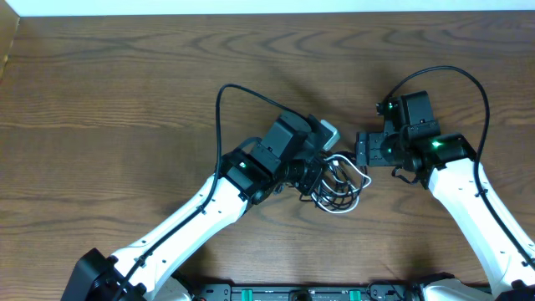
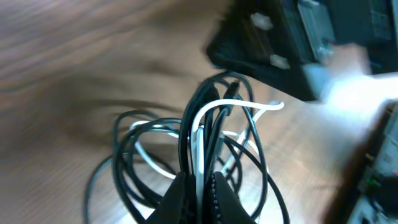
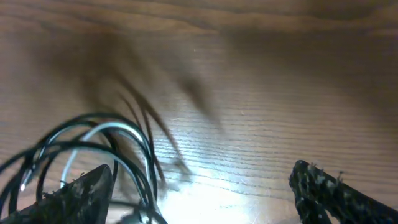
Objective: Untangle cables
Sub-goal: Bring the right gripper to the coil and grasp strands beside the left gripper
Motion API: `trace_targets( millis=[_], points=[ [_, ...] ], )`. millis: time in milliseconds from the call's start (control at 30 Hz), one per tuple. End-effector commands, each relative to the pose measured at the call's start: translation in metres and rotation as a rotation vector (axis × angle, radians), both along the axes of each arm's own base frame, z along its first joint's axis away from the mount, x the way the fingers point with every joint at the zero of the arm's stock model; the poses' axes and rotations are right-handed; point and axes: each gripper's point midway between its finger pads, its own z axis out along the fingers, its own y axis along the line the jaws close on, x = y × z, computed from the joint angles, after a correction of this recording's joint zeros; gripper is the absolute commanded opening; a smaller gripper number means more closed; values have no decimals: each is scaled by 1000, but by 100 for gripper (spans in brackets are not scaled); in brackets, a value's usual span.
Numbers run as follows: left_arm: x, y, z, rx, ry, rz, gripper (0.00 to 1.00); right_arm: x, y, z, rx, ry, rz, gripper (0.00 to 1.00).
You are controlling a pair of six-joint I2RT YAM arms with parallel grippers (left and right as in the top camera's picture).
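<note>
**Cables bunched in the left claw, right claw spread wide beside them**

Cables (image 1: 341, 186) sit as one loose knot of loops right at the tip of the left claw (image 1: 322, 177), near the middle of the wooden surface (image 1: 125, 84). In the left wrist view the left claw (image 2: 199, 190) is drawn narrow, its two dark fingers (image 2: 177, 199) pinching several strands together. A white cord (image 2: 249, 107) runs up between the fingers and bends over at the top of the knot. Black cords (image 2: 124, 143) fan out in rings on both sides of the left claw, crossing one another many times. It is not clear whether the lower loops rest on the surface or hang just above it.

The right claw (image 1: 361, 150) is just beyond the left claw, on its right side and a little farther from the robot's base, facing the knot. From its own camera the right claw (image 3: 199, 177) stands wide apart with mostly bare wood between its fingertips. The loops lie by its left finger (image 3: 90, 183), reaching partly into the gap, and nothing is held. Whether that finger touches the strands cannot be told through the blur.
</note>
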Motion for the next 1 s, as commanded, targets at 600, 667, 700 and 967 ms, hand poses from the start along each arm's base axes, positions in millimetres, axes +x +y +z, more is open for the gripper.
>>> trace_targets(
  millis=[600,667,700,967],
  points=[
    [45,48,2,81,-40,475,8,-9,48,3,116,-11,352,99],
    [43,47,5,69,-42,470,8,-9,53,-4,115,2,363,99],
    [42,46,8,58,-38,462,8,-8,55,-7,114,11,368,99],
    [27,38,39,-46,-37,400,8,3,66,-32,114,36,380,95]
  ],
)
